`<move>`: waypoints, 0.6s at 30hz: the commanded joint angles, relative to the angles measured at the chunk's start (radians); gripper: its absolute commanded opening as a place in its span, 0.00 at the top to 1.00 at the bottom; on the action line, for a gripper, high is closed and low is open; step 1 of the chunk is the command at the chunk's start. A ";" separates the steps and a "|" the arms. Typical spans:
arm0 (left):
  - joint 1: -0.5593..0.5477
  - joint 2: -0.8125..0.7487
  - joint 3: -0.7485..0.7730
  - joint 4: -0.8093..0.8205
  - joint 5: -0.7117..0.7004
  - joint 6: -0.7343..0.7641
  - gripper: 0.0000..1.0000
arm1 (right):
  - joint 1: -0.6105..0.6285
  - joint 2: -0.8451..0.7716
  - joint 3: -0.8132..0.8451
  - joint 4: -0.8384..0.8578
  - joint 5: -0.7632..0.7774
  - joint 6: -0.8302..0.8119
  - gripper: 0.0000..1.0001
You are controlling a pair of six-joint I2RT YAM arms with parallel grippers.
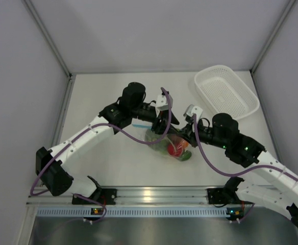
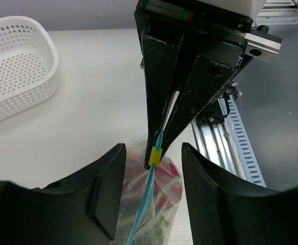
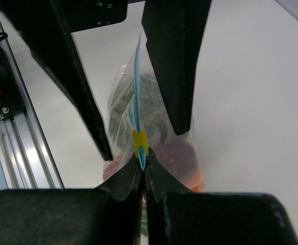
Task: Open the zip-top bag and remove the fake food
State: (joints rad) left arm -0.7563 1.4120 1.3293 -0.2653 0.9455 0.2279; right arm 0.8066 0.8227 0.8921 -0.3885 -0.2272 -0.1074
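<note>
The clear zip-top bag (image 1: 165, 140) stands upright mid-table with its blue zip strip (image 3: 137, 87) on top. A yellow slider (image 3: 140, 143) sits on the strip. My right gripper (image 3: 143, 166) is shut on the end of the strip just beside the slider (image 2: 156, 154). My left gripper (image 2: 153, 189) is open, one finger (image 2: 105, 189) on each side of the bag's top. The fake food is inside the bag: a red piece (image 2: 170, 178), a grey-green melon (image 3: 154, 102), a dark red piece (image 3: 177, 153) and an orange piece (image 3: 196, 181).
A white perforated basket (image 1: 225, 92) sits at the back right of the table, with nothing in it. The aluminium rail (image 1: 154, 194) with the arm bases runs along the near edge. Grey walls close in the left, right and back.
</note>
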 commanded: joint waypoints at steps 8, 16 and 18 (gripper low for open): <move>0.000 -0.010 0.002 0.008 0.021 0.005 0.54 | -0.012 -0.002 0.047 0.106 0.019 0.009 1.00; 0.000 0.010 -0.010 0.008 0.033 0.002 0.64 | -0.010 -0.010 0.042 0.115 0.035 0.012 1.00; 0.000 0.013 -0.010 0.008 0.036 0.004 0.65 | -0.010 -0.014 0.042 0.120 0.040 0.018 1.00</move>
State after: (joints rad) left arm -0.7563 1.4166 1.3216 -0.2714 0.9463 0.2180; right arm 0.8062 0.8330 0.8921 -0.3813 -0.2016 -0.1020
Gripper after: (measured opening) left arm 0.355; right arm 0.007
